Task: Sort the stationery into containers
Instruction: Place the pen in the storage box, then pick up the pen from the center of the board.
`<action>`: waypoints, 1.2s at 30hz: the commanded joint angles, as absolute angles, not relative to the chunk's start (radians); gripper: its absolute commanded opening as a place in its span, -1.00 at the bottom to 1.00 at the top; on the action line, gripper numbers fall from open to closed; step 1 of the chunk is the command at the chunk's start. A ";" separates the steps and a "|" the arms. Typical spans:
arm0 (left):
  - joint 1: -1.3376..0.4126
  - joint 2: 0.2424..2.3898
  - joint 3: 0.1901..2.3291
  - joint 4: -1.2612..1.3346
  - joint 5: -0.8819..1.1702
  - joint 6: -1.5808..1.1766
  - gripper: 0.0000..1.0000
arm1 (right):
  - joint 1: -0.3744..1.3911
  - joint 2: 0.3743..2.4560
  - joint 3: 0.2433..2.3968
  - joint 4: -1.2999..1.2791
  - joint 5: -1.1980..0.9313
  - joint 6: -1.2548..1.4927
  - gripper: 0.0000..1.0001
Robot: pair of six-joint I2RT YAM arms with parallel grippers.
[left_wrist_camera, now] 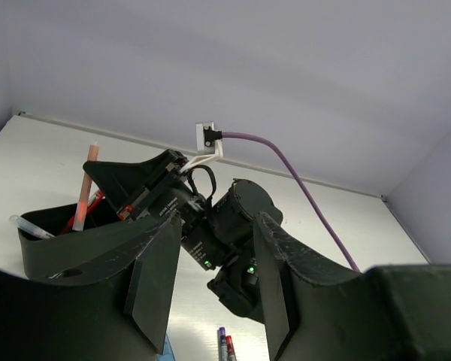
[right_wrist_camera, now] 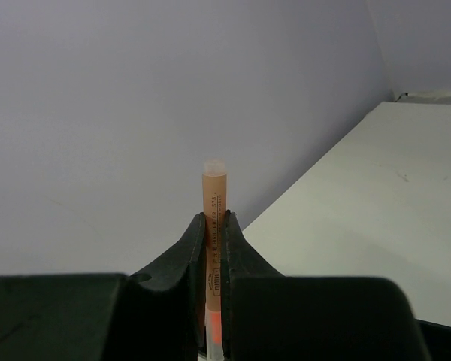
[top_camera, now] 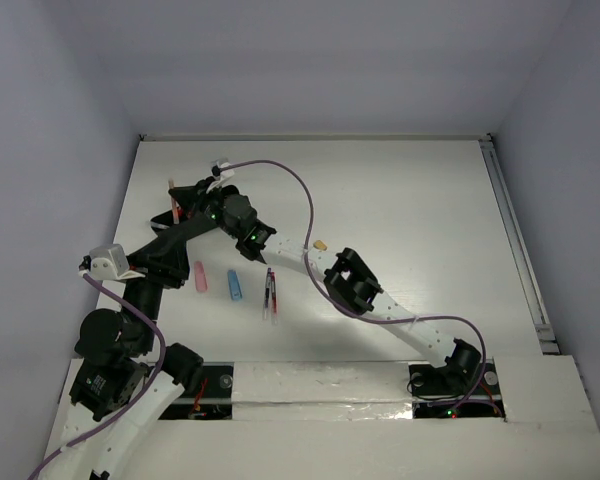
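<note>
Right wrist view: the right claw (right_wrist_camera: 214, 229) is pressed together on an orange pen (right_wrist_camera: 214, 192). The pen stands upright, its capped top rising above the fingertips. Pale table (right_wrist_camera: 376, 210) shows to the right.

Left wrist view: the left claw (left_wrist_camera: 210, 301) is partly open and holds nothing. Past its fingers sits the black container (left_wrist_camera: 64, 244). The orange pen's lower end dips inside it, beside red pens (left_wrist_camera: 95, 201) and a clear pen (left_wrist_camera: 26, 224) that leans on the rim.

Top view: the container lies close to the table's left edge, in the far half, with both claws gathered at it. Loose on the table nearer the front edge, left of centre, lie a pink capsule (top_camera: 200, 277), a blue capsule (top_camera: 235, 286) and a dark pen and a red pen side by side. A small beige block (top_camera: 321, 244) rests near the middle, beside the right arm.
</note>
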State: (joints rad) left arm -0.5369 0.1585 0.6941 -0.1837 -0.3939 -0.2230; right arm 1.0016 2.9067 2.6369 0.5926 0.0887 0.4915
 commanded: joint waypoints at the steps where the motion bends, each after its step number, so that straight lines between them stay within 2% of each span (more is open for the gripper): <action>1: -0.543 0.141 0.687 -0.141 -0.396 -0.227 -0.20 | 1.011 2.927 2.684 0.650 0.121 0.457 -1.00; 18: -0.543 0.146 0.687 -0.140 -0.399 -0.227 -0.20 | 1.020 2.964 2.706 0.661 0.224 0.456 -0.97; 20: -0.543 0.144 0.687 -0.138 -0.399 -0.225 -0.20 | 1.020 2.962 2.700 0.669 0.216 0.450 -0.86; 21: -0.543 0.144 0.687 -0.138 -0.399 -0.225 -0.20 | 1.020 2.961 2.698 0.670 0.210 0.442 -0.71; 23: -0.543 0.144 0.687 -0.138 -0.397 -0.225 -0.19 | 1.029 2.950 2.692 0.678 0.195 0.425 -0.53; 24: -0.543 0.144 0.687 -0.138 -0.396 -0.225 -0.20 | 1.029 2.944 2.689 0.680 0.187 0.402 -0.31; 25: -0.543 0.144 0.687 -0.135 -0.396 -0.224 -0.20 | 1.029 2.933 2.674 0.681 0.170 0.390 -0.23; 31: -0.543 0.150 0.686 -0.132 -0.397 -0.225 -0.19 | 1.039 2.810 2.554 0.713 0.117 0.325 0.05; 36: -0.543 0.170 0.692 -0.137 -0.402 -0.232 -0.22 | 1.039 2.659 2.320 0.790 0.083 0.331 0.26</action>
State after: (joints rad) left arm -0.5369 0.1589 0.6941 -0.1833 -0.3943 -0.2253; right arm 1.0248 2.8128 2.4168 0.6605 0.1211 0.3588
